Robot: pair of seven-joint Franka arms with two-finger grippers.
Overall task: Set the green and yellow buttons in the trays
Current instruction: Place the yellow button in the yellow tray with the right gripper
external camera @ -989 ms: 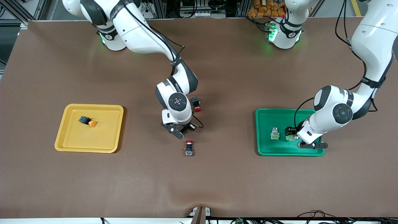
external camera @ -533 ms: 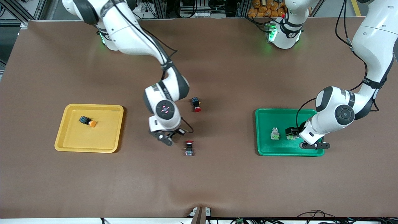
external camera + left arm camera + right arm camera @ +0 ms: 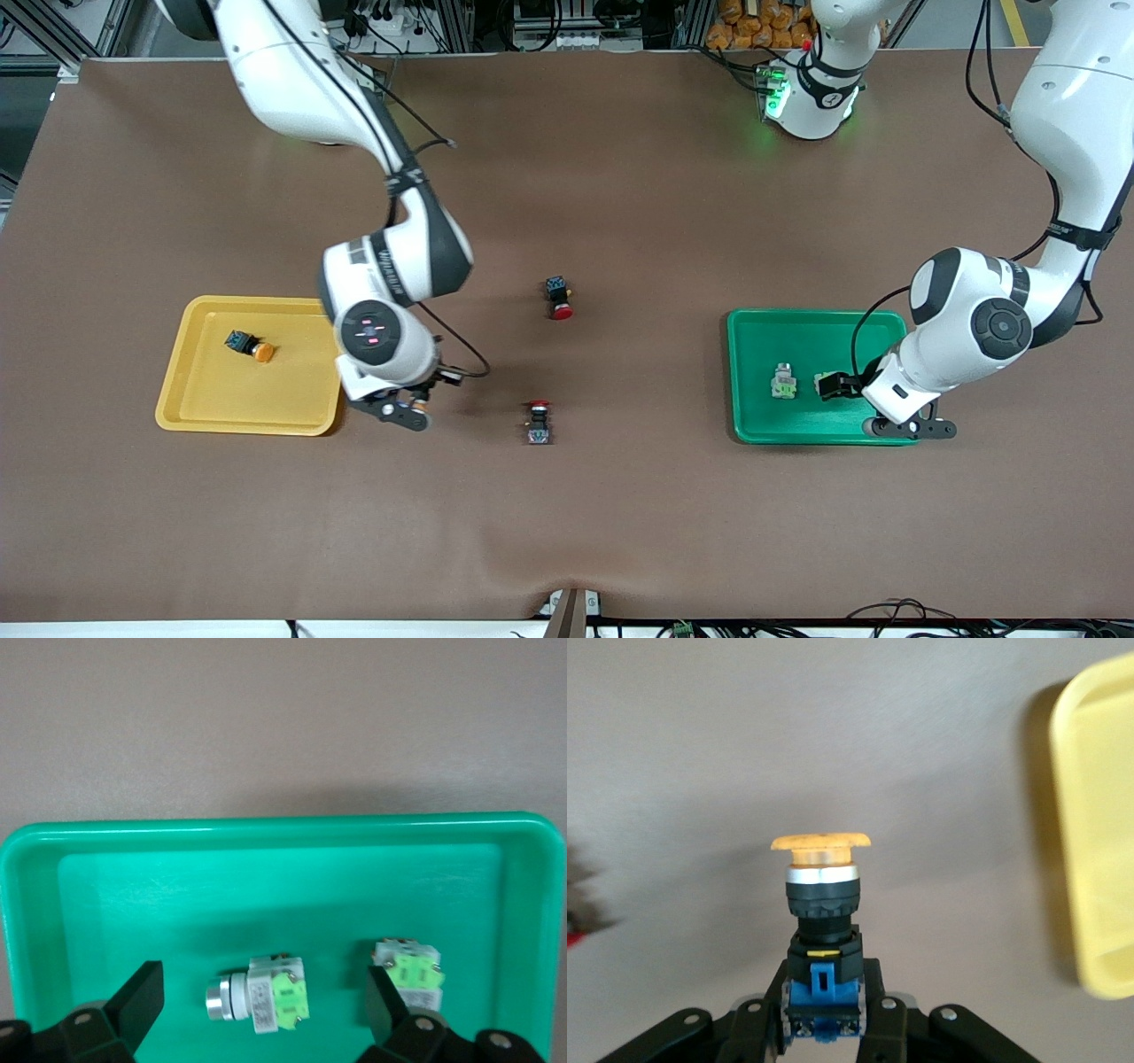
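In the green tray (image 3: pixel 819 330) lie two green buttons, one (image 3: pixel 783 381) in plain sight and one (image 3: pixel 826 379) partly under my left gripper (image 3: pixel 855 394). That gripper (image 3: pixel 263 988) hangs open just above the tray. A grey button with a green face (image 3: pixel 266 994) lies on its side between the fingers, untouched, and the second one (image 3: pixel 409 973) sits by one fingertip. My right gripper (image 3: pixel 403 409) is shut on the blue base of a yellow button (image 3: pixel 822 895), over bare table beside the yellow tray (image 3: pixel 204 403). Another yellow button (image 3: pixel 248 346) lies in that tray.
Two black switches with red caps lie mid-table between the trays, one (image 3: pixel 558 298) farther from the front camera and one (image 3: pixel 539 422) nearer. The yellow tray's rim (image 3: pixel 1094 833) shows at the edge of the right wrist view.
My left gripper opened, left the green button lying in the green tray and lifted a little. My right gripper carried the yellow button from mid-table to beside the yellow tray.
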